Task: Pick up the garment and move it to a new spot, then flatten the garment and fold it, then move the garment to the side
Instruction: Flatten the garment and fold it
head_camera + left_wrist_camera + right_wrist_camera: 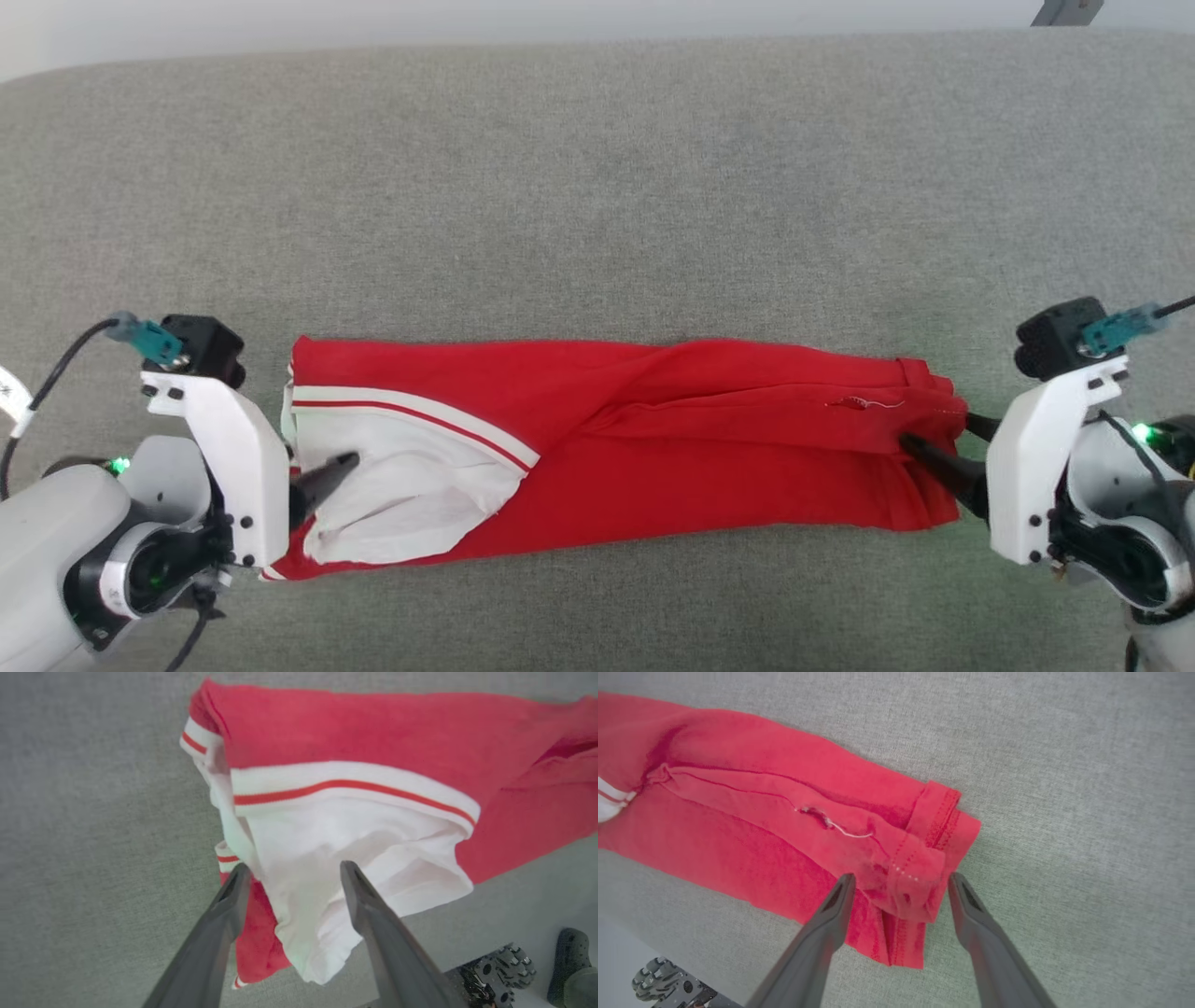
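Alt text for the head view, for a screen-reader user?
A small red jersey garment with a white, stripe-trimmed sleeve lies folded into a long band across a grey fabric surface. The left gripper hovers over its sleeve end; the right gripper, dark fingers apart, straddles its hem end.

The small red jersey shirt with white sleeves (653,448) reads to me as soft, matt knit cloth. The grey woven fabric surface (597,187) looks coarse and dull. On my left gripper (294,865) the dark fingers (373,924) look smooth matt plastic.
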Robot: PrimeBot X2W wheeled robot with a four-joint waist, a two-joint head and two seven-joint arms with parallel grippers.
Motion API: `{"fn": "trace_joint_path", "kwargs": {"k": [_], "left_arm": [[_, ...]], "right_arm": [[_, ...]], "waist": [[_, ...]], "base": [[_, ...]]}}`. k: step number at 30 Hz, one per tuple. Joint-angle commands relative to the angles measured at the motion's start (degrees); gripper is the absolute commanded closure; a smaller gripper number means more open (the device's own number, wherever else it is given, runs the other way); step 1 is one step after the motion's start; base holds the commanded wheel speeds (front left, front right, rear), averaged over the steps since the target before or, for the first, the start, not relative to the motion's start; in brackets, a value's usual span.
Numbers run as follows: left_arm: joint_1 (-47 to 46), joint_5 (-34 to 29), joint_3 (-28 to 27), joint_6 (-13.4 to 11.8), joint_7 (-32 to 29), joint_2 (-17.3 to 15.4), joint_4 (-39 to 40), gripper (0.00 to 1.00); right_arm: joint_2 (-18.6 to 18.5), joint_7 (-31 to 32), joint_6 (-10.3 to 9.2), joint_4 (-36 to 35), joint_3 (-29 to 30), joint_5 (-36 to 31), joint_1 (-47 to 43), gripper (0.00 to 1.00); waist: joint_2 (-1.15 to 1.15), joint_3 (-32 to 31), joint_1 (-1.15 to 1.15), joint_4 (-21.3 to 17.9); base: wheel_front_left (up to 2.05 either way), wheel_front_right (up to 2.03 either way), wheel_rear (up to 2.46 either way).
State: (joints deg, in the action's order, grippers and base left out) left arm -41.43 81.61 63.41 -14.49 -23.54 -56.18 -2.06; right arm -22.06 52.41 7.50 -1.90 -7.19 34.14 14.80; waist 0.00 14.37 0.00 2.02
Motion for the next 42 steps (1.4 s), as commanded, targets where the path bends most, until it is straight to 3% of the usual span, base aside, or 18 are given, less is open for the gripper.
{"fn": "trace_joint_path", "kwargs": {"k": [1, 10, 20, 23, 26, 30, 36, 37, 38, 39, 41, 42], "left_arm": [[1.0, -0.6, -0.4, 0.5, 1.0, -0.4, 0.2, 0.00], [4.7, -3.7, -2.9, 3.3, 14.9, -1.2, 2.7, 0.00], [9.3, -9.0, -6.8, 2.2, 34.2, -0.3, 3.5, 0.00], [10.8, -10.3, -8.6, 1.5, 37.5, 0.6, 3.2, 0.00], [12.8, -12.7, -11.6, 0.8, 38.6, 2.1, 3.1, 0.00], [17.2, -17.8, -20.8, 0.3, 38.7, 6.6, 3.5, 0.00], [25.9, -28.0, -34.9, 3.8, 38.8, 14.6, 3.5, 0.00], [27.5, -29.0, -36.9, 4.9, 38.7, 16.2, 3.3, 0.00], [28.9, -31.0, -38.7, 5.9, 38.7, 17.4, 3.0, 0.00], [30.0, -32.4, -40.8, 7.0, 38.7, 18.8, 3.0, 0.00], [32.4, -34.7, -44.1, 9.4, 38.7, 21.7, 2.2, 0.00], [32.4, -34.7, -44.1, 9.4, 38.7, 21.7, 2.2, 0.00]], "right_arm": [[0.3, 0.4, -0.03, -0.4, 0.4, 0.5, -0.6, 0.00], [2.4, 3.1, -0.03, -1.6, 8.8, 0.0, -1.5, 0.00], [5.1, 5.6, -0.03, -2.0, 12.6, -1.7, -3.2, 0.00], [5.4, 5.5, -0.03, -0.1, 12.4, -2.2, -3.6, 0.00], [5.9, 5.1, -0.03, 2.3, 11.9, -2.0, -3.3, 0.00], [5.9, 4.6, -0.03, 6.6, 10.1, -1.1, -2.4, 0.00], [6.2, 4.1, -0.01, 13.2, 4.0, 2.1, -0.2, 0.00], [6.3, 4.2, 0.00, 14.1, 2.9, 2.7, -0.1, 0.22], [6.0, 4.5, 0.04, 14.7, 1.5, 3.6, 0.2, 0.54], [5.9, 4.5, 0.11, 15.1, 0.6, 4.9, 0.4, 1.00], [5.7, 3.7, 0.14, 15.2, -0.2, 7.2, 1.1, 1.00], [5.7, 3.7, 0.14, 15.2, -0.2, 7.2, 1.1, 1.00]], "waist": [[0.00, -0.2, 0.00, 0.1], [0.00, -0.1, 0.00, 1.8], [0.00, 0.8, 0.00, 4.2], [0.00, 1.1, 0.00, 5.1], [0.00, 1.5, 0.00, 6.2], [0.00, 2.0, 0.00, 7.7], [0.00, 2.1, 0.00, 9.0], [0.00, 2.0, 0.00, 9.2], [0.00, 2.0, 0.00, 9.3], [0.00, 1.9, 0.00, 9.4], [0.00, 1.7, 0.00, 9.6], [0.00, 1.7, 0.00, 9.6]], "base": [[0.00, 0.00, 0.00], [0.00, 0.00, 0.00], [0.00, 0.00, 0.00], [0.00, 0.00, 0.00], [0.00, 0.00, 0.00], [0.00, 0.00, 0.00], [0.00, 0.00, 0.00], [0.00, 0.00, 0.00], [0.00, 0.00, 0.00], [0.00, 0.00, 0.00], [0.00, 0.00, 0.00], [0.00, 0.00, 0.00]]}}
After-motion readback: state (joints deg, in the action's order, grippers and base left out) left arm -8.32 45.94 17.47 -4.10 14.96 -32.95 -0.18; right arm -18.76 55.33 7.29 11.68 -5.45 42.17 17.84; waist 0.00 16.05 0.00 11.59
